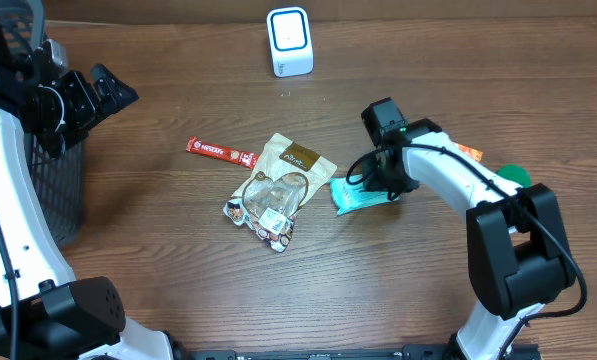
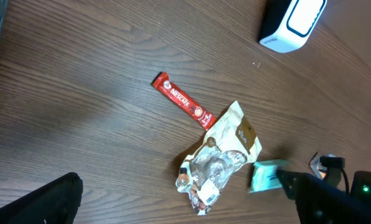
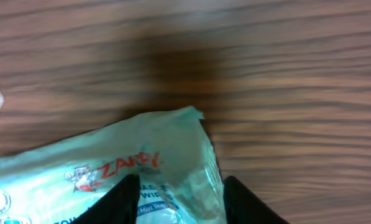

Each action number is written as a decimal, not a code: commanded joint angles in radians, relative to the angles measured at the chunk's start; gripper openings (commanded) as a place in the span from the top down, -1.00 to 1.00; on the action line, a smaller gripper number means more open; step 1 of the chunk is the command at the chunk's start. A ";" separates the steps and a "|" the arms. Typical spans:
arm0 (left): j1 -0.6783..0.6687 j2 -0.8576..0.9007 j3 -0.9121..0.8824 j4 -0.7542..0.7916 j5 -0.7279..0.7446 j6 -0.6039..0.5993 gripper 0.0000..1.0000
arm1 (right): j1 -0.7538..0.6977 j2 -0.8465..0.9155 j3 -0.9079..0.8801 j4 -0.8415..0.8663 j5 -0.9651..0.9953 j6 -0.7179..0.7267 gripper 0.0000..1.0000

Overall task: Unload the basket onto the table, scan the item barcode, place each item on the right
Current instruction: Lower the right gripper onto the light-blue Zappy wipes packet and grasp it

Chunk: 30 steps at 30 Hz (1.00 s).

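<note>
A teal wipes pack [image 1: 356, 197] is held just over the wooden table right of centre. My right gripper [image 1: 375, 188] holds its right end. In the right wrist view the pack [image 3: 98, 180] fills the lower left, and the right gripper [image 3: 179, 202] is closed on it, its dark fingers [image 3: 120, 202] gripping either side of the pack's corner. The white scanner [image 1: 289, 41] stands at the back of the table, also in the left wrist view as the scanner [image 2: 291, 22]. My left gripper [image 1: 103, 95] hovers high at the far left, open and empty [image 2: 185, 202].
A red Nescafe stick [image 1: 221, 152] and a brown and clear snack bag [image 1: 278, 185] lie mid-table, left of the wipes. A black mesh basket [image 1: 58, 190] stands at the left edge. An orange packet [image 1: 468, 152] and a green item [image 1: 518, 174] sit behind the right arm.
</note>
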 commanded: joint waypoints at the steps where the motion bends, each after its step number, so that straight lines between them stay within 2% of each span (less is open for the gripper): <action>1: -0.006 0.001 -0.002 0.001 0.000 -0.006 -1.00 | -0.021 0.024 0.072 -0.068 0.096 0.003 0.29; 6: -0.006 0.001 -0.002 0.001 0.000 -0.006 -1.00 | -0.021 -0.013 0.206 -0.206 -0.012 0.051 0.32; 8: -0.006 0.001 -0.002 0.001 0.000 -0.006 -1.00 | -0.021 -0.027 0.220 -0.220 -0.075 0.103 0.21; 10: -0.006 0.001 -0.002 0.001 0.001 -0.006 -1.00 | -0.021 -0.029 0.220 -0.219 -0.165 0.161 -1.00; 15: -0.006 0.001 -0.002 0.001 0.001 -0.006 -1.00 | -0.014 -0.028 0.175 -0.175 -0.250 0.245 -1.00; 17: -0.006 0.001 -0.002 0.001 0.000 -0.006 -1.00 | -0.007 -0.028 0.143 -0.121 -0.246 0.292 -0.75; 21: -0.006 0.001 -0.002 0.001 0.000 -0.006 -0.99 | 0.016 -0.028 0.052 0.050 -0.247 0.429 0.03; 23: -0.006 0.001 -0.002 0.001 0.000 -0.006 -0.99 | 0.024 -0.028 0.014 0.126 -0.247 0.451 0.24; 26: -0.006 0.001 -0.002 0.001 0.000 -0.006 -1.00 | 0.044 -0.025 -0.051 0.230 -0.246 0.450 0.29; 30: -0.006 0.001 -0.002 0.001 0.000 -0.006 -1.00 | 0.053 -0.025 -0.071 0.178 -0.247 0.449 0.28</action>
